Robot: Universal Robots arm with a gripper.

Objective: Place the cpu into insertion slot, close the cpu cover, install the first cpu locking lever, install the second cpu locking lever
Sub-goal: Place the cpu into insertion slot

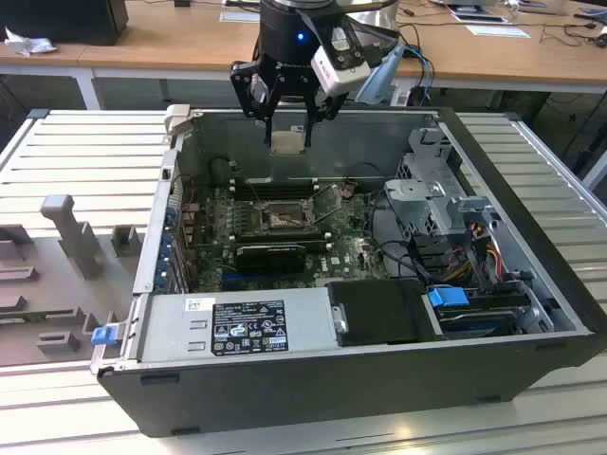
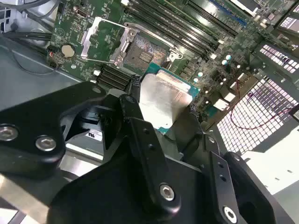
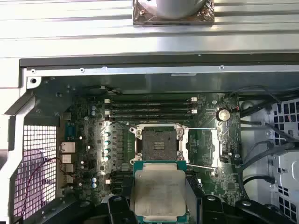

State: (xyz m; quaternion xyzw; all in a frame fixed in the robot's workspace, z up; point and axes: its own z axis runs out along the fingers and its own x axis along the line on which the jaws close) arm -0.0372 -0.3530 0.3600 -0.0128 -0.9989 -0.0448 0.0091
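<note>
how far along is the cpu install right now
Done: nothing is seated yet. The insertion slot is bare, and the cpu cover is swung open beside it. In hand: the tool grips the cpu, held clear above the slot. Left: seating the cpu, closing the cover, and latching both locking levers, which look unlatched.
</note>
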